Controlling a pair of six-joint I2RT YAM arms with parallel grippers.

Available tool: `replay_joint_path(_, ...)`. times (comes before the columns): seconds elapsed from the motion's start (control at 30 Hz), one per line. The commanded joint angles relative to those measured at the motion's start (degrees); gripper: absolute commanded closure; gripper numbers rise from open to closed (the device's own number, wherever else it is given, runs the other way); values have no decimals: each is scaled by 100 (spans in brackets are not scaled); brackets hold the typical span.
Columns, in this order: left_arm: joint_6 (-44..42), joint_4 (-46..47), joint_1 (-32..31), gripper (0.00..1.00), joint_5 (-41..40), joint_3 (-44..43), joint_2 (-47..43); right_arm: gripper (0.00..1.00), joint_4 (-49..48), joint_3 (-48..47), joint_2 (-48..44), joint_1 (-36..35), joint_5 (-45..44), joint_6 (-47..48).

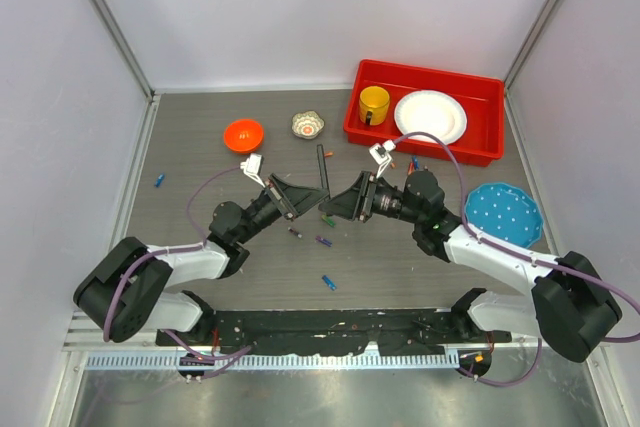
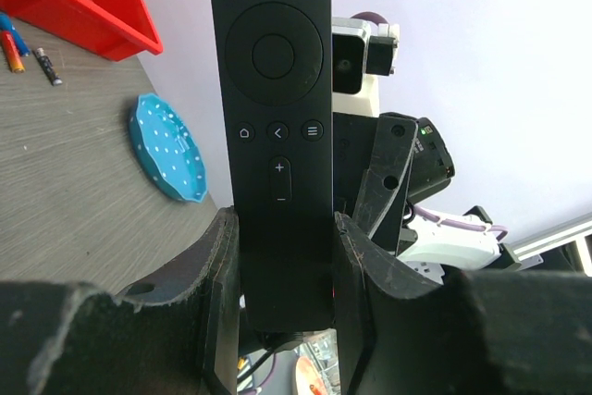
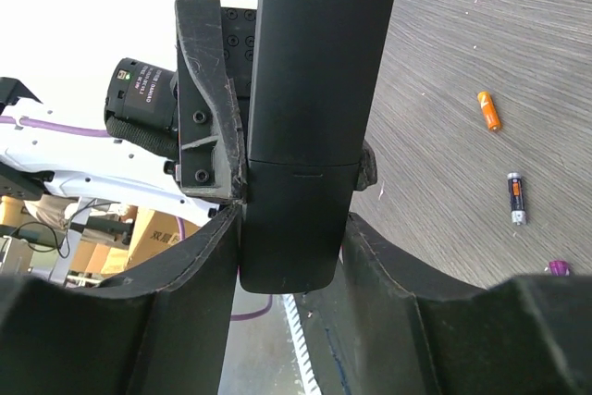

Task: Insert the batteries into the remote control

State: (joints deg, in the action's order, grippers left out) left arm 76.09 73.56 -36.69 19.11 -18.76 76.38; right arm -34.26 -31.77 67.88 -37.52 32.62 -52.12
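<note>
While the left gripper (image 2: 285, 270) is clamped on the lower end of the remote control (image 2: 277, 117), the slim black bar is held up off the worktop (image 1: 400, 267), between the two arms and about mid-way across. It points away from the arm bases. Its button face is turned towards the left wrist. Its plain back, with a seam running across it, faces the right wrist.

The right gripper (image 3: 291, 228) sits on that same lower end from the opposite side, one finger (image 3: 213, 256) hard against one edge and the other just beside the other edge. I cannot tell whether it is actually pressing.

The batteries (image 1: 328, 282) lie loose on the worktop, none in the remote that I can see. A few are under and near the grippers, one is far out to the left, and an orange battery (image 3: 488, 110) and a black battery (image 3: 517, 198) lie close together.

Further back stand an orange bowl (image 1: 243, 134) and a small patterned dish (image 1: 308, 125). Beside them is a red bin (image 1: 430, 72) holding a yellow mug (image 1: 375, 104) and a white plate (image 1: 430, 115). A blue dotted plate (image 1: 503, 214) rests near the right arm.
</note>
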Motion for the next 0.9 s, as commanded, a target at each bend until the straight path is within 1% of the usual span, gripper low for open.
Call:
replay_joint_path(0.0, -7, 1503, -14, 100, 92, -145, -44, 52, -476, -58, -11, -36, 139, -26)
replay_joint_path(0.03, -7, 1503, -14, 100, 84, -136, -44, 57, -476, -57, -11, -36, 148, -26)
replay_joint_path(0.1, 2, 1503, -14, 100, 101, -136, -53, 62, -494, -40, -20, -45, 200, -9)
replay_joint_path(0.13, -7, 1503, -14, 100, 110, -136, -62, 67, -503, -31, -20, -28, 227, -9)
replay_joint_path(0.2, -7, 1503, -14, 99, 128, -145, -53, 71, -503, -14, -73, -36, 271, 0)
replay_joint_path(0.23, 2, 1503, -14, 97, 145, -162, -44, 74, -477, -5, -90, -36, 323, 52)
replay_joint_path(0.27, 2, 1503, -5, 92, 189, -163, -35, 74, -363, -5, -186, -36, 367, 114)
replay_joint_path(0.3, 2, 1503, 4, 63, 215, -171, -35, 75, -223, -40, -248, -36, 403, 184)
replay_joint_path(0.33, 63, 1503, 4, 46, 233, -180, -35, 76, -30, -75, -318, -36, 412, 428)
replay_joint_path(0.37, 81, 1486, 56, 26, 216, -180, -35, 76, 424, -101, -415, -36, 403, 570)
replay_joint_path(0.4, 116, 1442, 82, 17, 216, -172, -53, 77, 690, -197, -607, -36, 385, 702)
replay_joint_path(0.43, 125, 1372, 118, 1, 207, -171, -79, 77, 971, -268, -705, -36, 333, 1060)
replay_joint_path(0.47, 107, 1198, 205, 0, 215, -180, -114, 77, 1592, -338, -793, -36, 306, 1229)
replay_joint_path(0.53, 72, 977, 293, 0, 181, -163, -316, 77, 2245, -584, -1039, -36, 106, 1789)
replay_joint_path(0.57, -15, 672, 372, 0, 163, -171, -395, 77, 2901, -663, -1109, -36, -9, 2002)
replay_joint_path(0.63, -217, 144, 417, 0, 110, -302, -720, 78, 3642, -970, -1233, -45, -360, 2371)
replay_joint_path(0.67, -575, -894, 434, 0, 119, -434, -878, 78, 4264, -1085, -1259, -63, -858, 2747)
replay_joint_path(0.73, -1138, -2304, 356, 0, -12, -969, -1326, 78, 4838, -1401, -1259, -237, -1492, 3083)
replay_joint_path(0.77, -1680, -3581, 294, 0, -161, -1171, -1458, 78, 5267, -1489, -1233, -334, -2200, 3320)
replay_joint_path(0.8, -1903, -4081, 215, 0, -606, -1504, -1564, 79, 5420, -1612, -1224, -413, -2468, 3409)
replay_joint_path(0.83, -2088, -4852, 49, 1, -811, -1647, -1739, 79, 5613, -1648, -1207, -545, -2723, 3454)
replay_joint_path(0.87, -2273, -5156, -31, 2, -1013, -1787, -1784, 79, 5658, -1666, -1215, -581, -3031, 3489)
